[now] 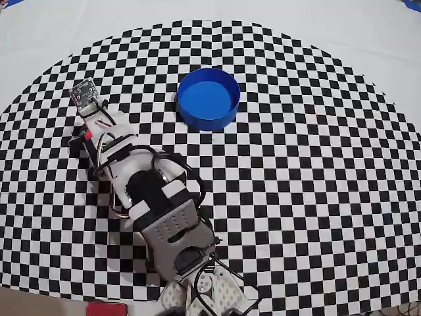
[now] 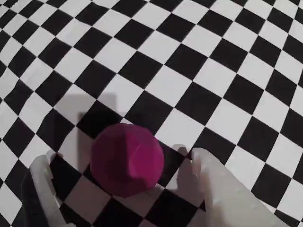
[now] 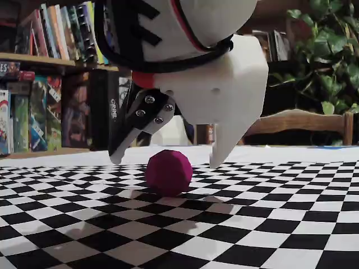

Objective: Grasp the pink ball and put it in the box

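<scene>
The pink ball (image 2: 128, 163) rests on the checkered cloth between my gripper's (image 2: 124, 156) two fingers, with a gap on each side. In the fixed view the ball (image 3: 169, 172) sits on the cloth under the open gripper (image 3: 165, 162), a black finger (image 3: 124, 140) to its left and a white finger (image 3: 221, 151) to its right, both tips just above the cloth. In the overhead view the arm reaches to the left and the gripper (image 1: 89, 135) covers the ball. The box (image 1: 208, 97), a round blue open container, stands empty further right and up.
The checkered cloth (image 1: 316, 164) spreads wide to the right of the arm. The arm's base (image 1: 204, 286) is at the bottom edge, beside a red object (image 1: 105, 308). Behind the table are bookshelves (image 3: 45, 67), a wooden chair (image 3: 297, 123) and a plant (image 3: 325, 50).
</scene>
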Controlling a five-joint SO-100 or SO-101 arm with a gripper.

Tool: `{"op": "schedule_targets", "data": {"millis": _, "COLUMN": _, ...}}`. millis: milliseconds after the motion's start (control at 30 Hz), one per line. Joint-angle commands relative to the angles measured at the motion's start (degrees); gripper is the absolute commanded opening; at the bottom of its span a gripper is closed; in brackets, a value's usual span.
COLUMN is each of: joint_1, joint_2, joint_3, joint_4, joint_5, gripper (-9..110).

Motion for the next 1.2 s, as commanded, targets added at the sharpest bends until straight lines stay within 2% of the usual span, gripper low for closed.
{"op": "schedule_targets", "data": {"millis": 0, "joint_1": -0.26, "joint_2": 0.18, "joint_3": -2.02, "joint_4": 0.0, "joint_5": 0.26, "gripper": 35}}
{"op": "schedule_targets", "data": {"millis": 1167, "joint_1": -0.53, "joint_2": -2.81, "joint_3": -6.06, "joint_4": 0.18, "joint_5": 0.26, "gripper": 35}}
